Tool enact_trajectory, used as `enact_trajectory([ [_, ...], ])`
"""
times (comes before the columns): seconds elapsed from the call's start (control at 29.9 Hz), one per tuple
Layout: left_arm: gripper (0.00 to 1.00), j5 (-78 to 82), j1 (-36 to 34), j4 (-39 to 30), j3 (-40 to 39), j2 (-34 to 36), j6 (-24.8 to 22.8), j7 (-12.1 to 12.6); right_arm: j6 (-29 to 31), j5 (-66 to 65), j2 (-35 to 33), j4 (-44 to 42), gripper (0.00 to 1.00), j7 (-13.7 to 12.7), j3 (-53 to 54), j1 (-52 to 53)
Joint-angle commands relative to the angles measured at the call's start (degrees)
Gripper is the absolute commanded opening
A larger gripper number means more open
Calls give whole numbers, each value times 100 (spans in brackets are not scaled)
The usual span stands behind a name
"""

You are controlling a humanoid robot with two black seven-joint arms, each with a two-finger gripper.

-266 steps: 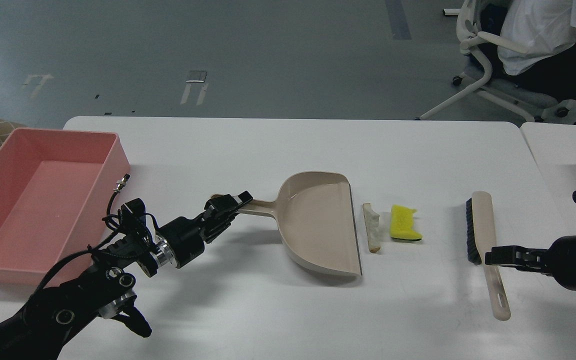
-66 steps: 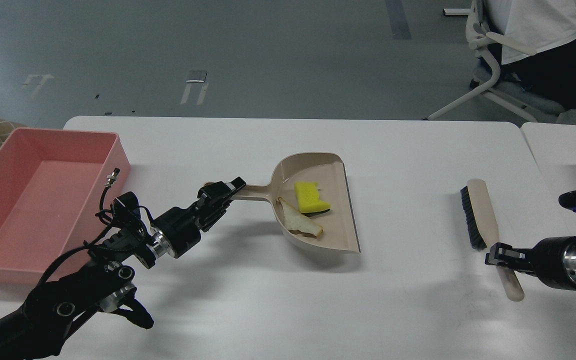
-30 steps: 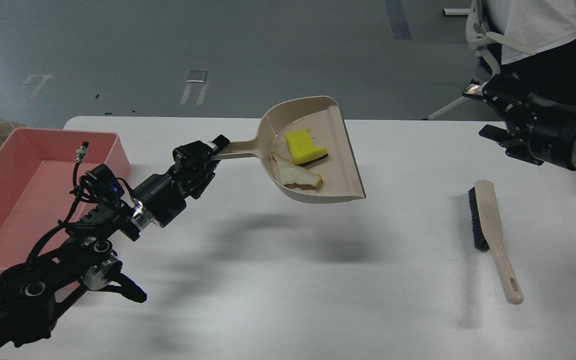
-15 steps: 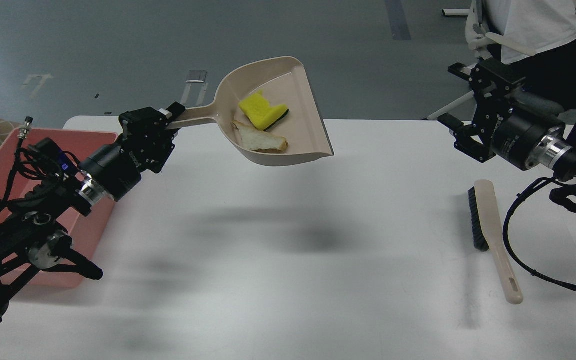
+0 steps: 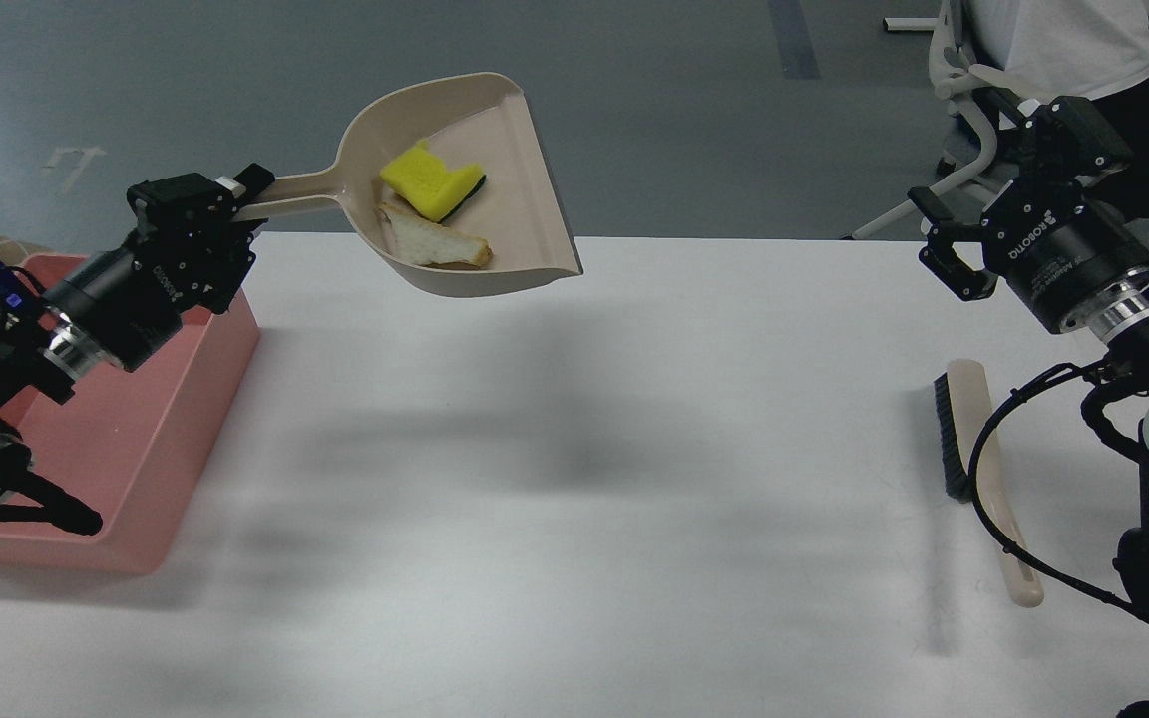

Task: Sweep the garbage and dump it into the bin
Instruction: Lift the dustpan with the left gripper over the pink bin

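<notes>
My left gripper (image 5: 227,195) is shut on the handle of the beige dustpan (image 5: 510,189) and holds it in the air, above the table's back left part and just right of the bin. The garbage lies in the pan: a yellow sponge piece (image 5: 427,179) and a pale crust wedge (image 5: 433,245). The pink bin (image 5: 166,429) stands at the table's left edge, partly hidden by my left arm. My right gripper (image 5: 979,154) is open and empty, raised at the far right above the table.
The beige brush (image 5: 975,454) with black bristles lies on the white table (image 5: 574,519) at the right, below my right arm. An office chair with a seated person (image 5: 1053,40) stands behind the table at the back right.
My left gripper has lifted the dustpan with the garbage and carried it up and left toward the bin. My right gripper let go of the brush and rose; the brush lies still.
</notes>
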Motion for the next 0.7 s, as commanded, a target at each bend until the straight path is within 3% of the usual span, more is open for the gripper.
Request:
enact_trajectory([
  [0.0,15,-424,58,65,-84,200,-177,-3,-4,4,8,-33,100,11,0,-54],
  [0.17,15,-681,480,444,-101,455,-555,-175,-4,4,-1,-138,100,12,0,-54],
  [0.67,15,-873,1297,540,-84,1394,-608,-175,5,4,-18,-244,100,12,17,-71],
])
